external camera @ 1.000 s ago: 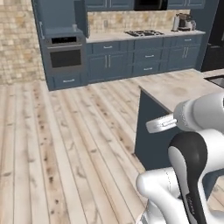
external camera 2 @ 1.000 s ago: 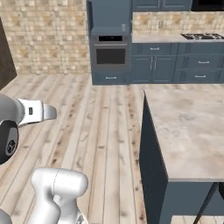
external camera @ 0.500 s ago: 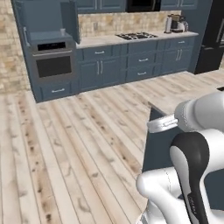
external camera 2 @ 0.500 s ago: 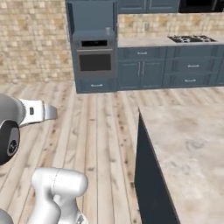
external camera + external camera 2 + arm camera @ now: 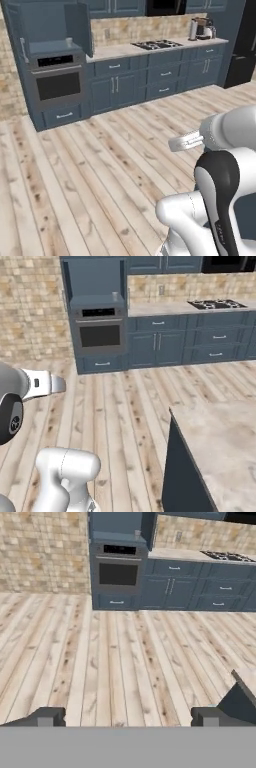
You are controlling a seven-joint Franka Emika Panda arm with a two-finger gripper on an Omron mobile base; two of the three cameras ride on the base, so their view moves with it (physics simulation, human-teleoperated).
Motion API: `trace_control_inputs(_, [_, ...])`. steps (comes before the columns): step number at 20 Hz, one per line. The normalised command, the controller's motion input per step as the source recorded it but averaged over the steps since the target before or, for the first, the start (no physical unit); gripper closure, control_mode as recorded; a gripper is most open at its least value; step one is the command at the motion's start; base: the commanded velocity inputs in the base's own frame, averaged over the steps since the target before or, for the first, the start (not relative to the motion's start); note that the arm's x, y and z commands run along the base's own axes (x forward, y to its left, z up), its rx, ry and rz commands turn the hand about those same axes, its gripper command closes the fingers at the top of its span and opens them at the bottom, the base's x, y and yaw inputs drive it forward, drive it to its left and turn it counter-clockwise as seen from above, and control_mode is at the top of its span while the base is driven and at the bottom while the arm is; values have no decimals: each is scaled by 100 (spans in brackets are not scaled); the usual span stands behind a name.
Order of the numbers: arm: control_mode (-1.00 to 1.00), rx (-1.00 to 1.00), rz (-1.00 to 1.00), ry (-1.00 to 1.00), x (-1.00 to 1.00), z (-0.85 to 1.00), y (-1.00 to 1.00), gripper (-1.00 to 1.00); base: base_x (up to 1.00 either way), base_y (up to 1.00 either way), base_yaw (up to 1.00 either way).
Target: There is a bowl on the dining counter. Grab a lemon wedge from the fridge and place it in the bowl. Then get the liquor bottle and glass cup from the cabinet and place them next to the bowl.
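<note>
While the base was apparently travelling across the plank floor (image 5: pixel 120 662) toward the open cabinet above the wall oven, the step in hand looked like plain transit, the first leg of fetching the glass cup. The end effector (image 5: pixel 127 717) rose at the bottom of the hand view with its two dark tips spread wide and nothing between them, which suited the moment: it should be kept open and the arm tucked until the glass cup was within reach.

To do this leg well, the base would need to steer clear of the tabletop (image 5: pixel 225 441), whose pale stone slab and dark side panel sat at the lower right of the right base view, its corner also poking in at the lower right of the hand view. A tall dark unit (image 5: pixel 245 45) stood at the upper right edge of the left base view; it may have been the fridge, but the base should square up to the open cabinet before the arm reached out.

The wall oven (image 5: pixel 118 574) sat at the upper centre of the hand view, the cooktop (image 5: pixel 156 45) on the far worktop at the upper centre of the left base view, with a coffee machine (image 5: pixel 199 28) near it.

The bowl was not to be made out on the visible stretch of tabletop, which was cut off at the frame's right and bottom edges. The lemon wedge and bottle were presumably behind closed doors. The dark unit was cropped, so its handle and hinge side could not be told.
</note>
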Motion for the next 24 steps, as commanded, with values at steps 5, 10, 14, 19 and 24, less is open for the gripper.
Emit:
trace_control_inputs(5, [100, 0, 0, 0, 0, 0, 0, -100, 94, 83, -24])
trace_control_inputs(10, [100, 0, 0, 0, 0, 0, 0, -100, 92, 71, -19])
trace_control_inputs(14, [100, 0, 0, 0, 0, 0, 0, -100, 94, 65, -5])
trace_control_inputs(19, [100, 0, 0, 0, 0, 0, 0, -100, 97, 50, 9])
trace_control_inputs(24, [100, 0, 0, 0, 0, 0, 0, -100, 92, 29, 18])
